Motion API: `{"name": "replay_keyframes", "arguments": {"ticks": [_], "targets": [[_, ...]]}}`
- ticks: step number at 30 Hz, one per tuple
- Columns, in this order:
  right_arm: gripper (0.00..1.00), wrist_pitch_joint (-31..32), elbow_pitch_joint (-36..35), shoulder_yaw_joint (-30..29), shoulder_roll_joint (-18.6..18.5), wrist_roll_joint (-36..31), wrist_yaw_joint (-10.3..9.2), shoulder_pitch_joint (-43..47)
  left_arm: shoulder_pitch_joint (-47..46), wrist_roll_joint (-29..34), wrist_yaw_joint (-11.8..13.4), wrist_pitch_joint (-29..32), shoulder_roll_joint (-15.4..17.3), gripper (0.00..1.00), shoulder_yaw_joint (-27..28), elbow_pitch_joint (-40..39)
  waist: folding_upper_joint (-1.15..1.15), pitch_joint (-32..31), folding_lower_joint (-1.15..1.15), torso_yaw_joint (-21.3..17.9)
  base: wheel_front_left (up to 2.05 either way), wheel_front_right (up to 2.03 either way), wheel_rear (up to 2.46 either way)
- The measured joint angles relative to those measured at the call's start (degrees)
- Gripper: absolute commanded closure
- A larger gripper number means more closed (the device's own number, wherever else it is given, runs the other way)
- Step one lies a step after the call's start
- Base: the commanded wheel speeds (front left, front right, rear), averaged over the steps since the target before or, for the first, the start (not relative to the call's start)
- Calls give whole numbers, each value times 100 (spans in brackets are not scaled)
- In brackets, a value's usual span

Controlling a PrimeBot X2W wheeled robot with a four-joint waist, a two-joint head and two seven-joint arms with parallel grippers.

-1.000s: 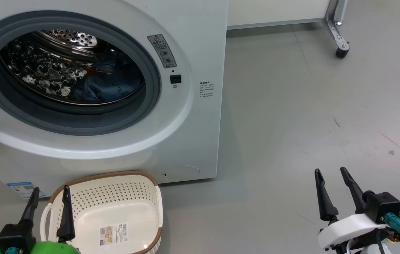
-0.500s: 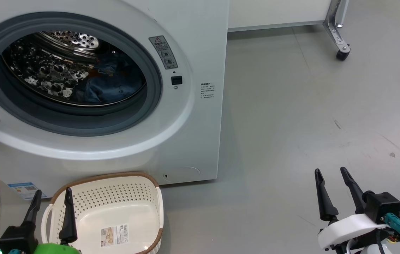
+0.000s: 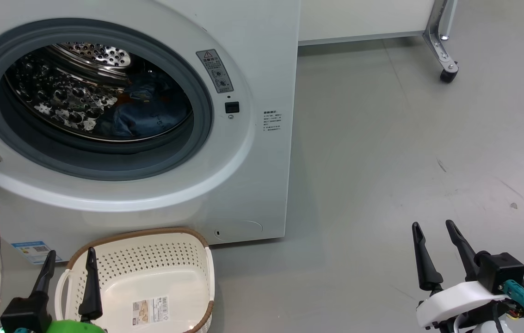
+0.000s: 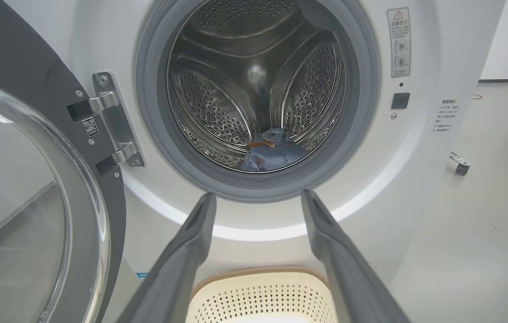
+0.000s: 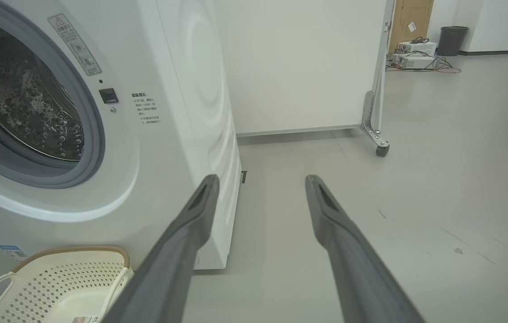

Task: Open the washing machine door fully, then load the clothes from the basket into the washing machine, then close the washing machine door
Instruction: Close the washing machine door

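Here, the washer (image 3: 262, 55) stands with its door (image 4: 20, 188) swung wide at left and the clothes (image 4: 271, 154) lying deep in the drum (image 4: 218, 103). The basket (image 3: 151, 254) sits on the floor just before the machine. The left gripper (image 3: 71, 252) hangs over the basket's left side and the right gripper (image 3: 432, 224) is far right, both spread, holding nothing. Since a second ago only the camera has shifted slightly.

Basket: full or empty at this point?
Empty. The basket shows a bare floor and its label; the clothes lie in the drum.
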Motion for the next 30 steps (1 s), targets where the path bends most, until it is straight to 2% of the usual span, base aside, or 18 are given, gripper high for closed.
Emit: {"name": "replay_keyframes", "arguments": {"ticks": [18,30], "targets": [[0,0,-3,11,47,0,0,9,4,3,-5,1,-20,0,80,-10,0,9,0,-30,-3,3,0],[0,0,-8,2,60,1,3,9,3,49,-4,1,-24,0,127,-16,0,49,0,-52,-47,47,0]]}}
